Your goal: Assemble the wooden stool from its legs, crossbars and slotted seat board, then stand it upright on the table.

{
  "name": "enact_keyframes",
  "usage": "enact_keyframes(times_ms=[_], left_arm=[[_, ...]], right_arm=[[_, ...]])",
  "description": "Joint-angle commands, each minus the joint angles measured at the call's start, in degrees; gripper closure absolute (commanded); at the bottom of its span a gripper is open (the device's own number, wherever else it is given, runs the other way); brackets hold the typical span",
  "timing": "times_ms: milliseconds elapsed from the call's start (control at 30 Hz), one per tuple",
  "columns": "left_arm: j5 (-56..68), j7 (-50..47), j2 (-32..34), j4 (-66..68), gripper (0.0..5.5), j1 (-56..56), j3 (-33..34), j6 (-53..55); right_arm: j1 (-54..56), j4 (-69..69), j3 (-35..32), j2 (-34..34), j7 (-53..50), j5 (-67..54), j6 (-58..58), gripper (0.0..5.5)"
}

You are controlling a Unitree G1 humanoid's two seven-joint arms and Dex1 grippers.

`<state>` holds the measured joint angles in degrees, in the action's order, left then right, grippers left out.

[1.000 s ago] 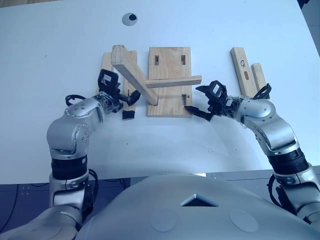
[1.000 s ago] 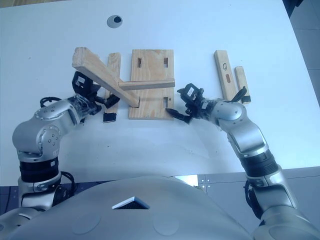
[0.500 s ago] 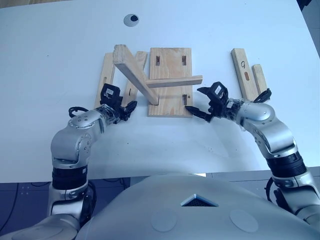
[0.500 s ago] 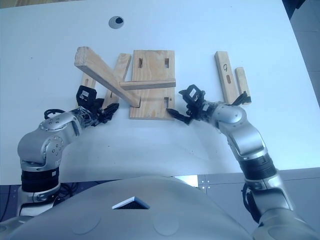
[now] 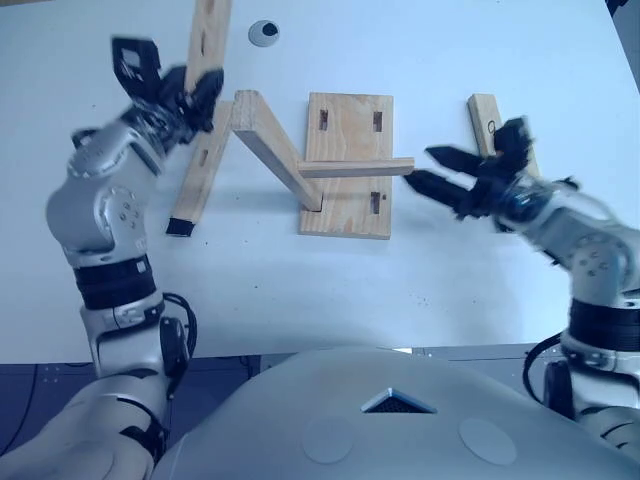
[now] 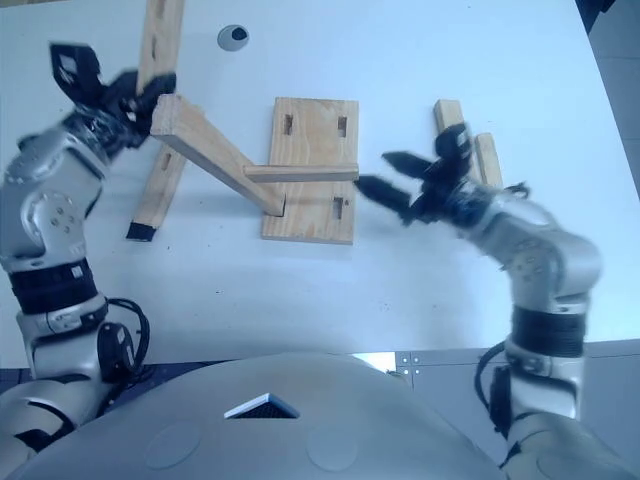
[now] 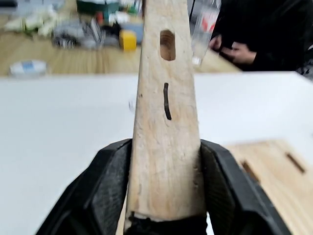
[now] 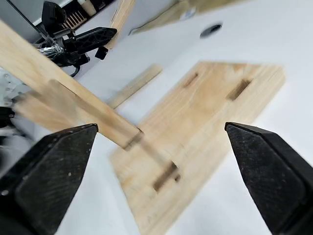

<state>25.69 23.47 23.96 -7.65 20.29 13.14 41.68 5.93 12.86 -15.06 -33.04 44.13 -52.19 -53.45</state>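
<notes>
1. Left wrist view: the left gripper (image 7: 166,196) is clamped on a slotted leg (image 7: 167,98). One black finger (image 7: 110,181) presses on each long edge. The leg's oval slot lies beyond the jaws, toward its free end.
2. Seen from the head, the left gripper is raised at the far left of the table (image 5: 300,280). The held leg runs past the far edge of the picture.
3. A second leg (image 5: 198,175) lies flat on the table, left of the seat board (image 5: 345,215) and near the left gripper. Its near end is dark.
4. The seat board lies flat at the centre of the table with its slots facing up.
5. A tilted leg (image 5: 275,150) stands in the near-left slot and leans toward the far left.
6. A crossbar (image 5: 355,166) runs rightward from the tilted leg across the board. Its free end reaches past the board's right edge.
7. The right gripper (image 5: 424,166) is right of the board with its jaws apart and nothing between them. Its fingertips are just beside the crossbar's free end. Contact cannot be determined.
8. Right wrist view: the seat board appears beyond the gap between the spread fingers (image 8: 269,171).
9. At the far right lie a third leg (image 6: 447,112) and a short bar (image 6: 488,158), partly hidden behind the right gripper.
</notes>
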Motion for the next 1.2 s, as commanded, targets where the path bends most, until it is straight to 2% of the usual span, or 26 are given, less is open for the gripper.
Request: enact_keyframes(times_ms=[33,133,233,367,600,1033,1200], left_arm=[[5.7,8.0,0.0,1.2,3.41,12.8,-0.7,-3.2],[13.3,14.3,-1.4,-1.5,3.41,17.9,-2.2,-0.5],[20.1,19.1,-2.4,-4.6,3.41,19.2,-5.1,3.2],[24.5,23.2,-1.2,-9.0,3.41,16.5,-8.5,6.4],[28.5,26.4,1.2,-12.1,3.41,13.1,-9.3,8.7],[30.0,25.9,1.2,-13.5,3.41,11.2,-10.8,7.8],[29.8,25.3,1.3,-13.6,3.41,11.2,-11.6,7.3]], right_arm=[[18.4,-12.3,-11.5,-7.9,5.7,-12.8,-4.6,0.71],[34.6,-22.0,-10.3,-7.0,8.0,-17.5,-7.4,0.71],[44.6,-26.8,-5.7,-4.4,12.4,-17.1,-8.7,0.71],[49.9,-29.6,-3.0,-3.6,18.4,-17.4,-10.9,0.71],[51.1,-29.7,-3.0,-2.5,21.2,-18.9,-14.3,0.71],[48.7,-27.8,-1.9,-2.6,23.1,-17.8,-16.0,2.85],[48.7,-27.9,-2.0,-2.6,23.4,-17.2,-15.9,3.06]])
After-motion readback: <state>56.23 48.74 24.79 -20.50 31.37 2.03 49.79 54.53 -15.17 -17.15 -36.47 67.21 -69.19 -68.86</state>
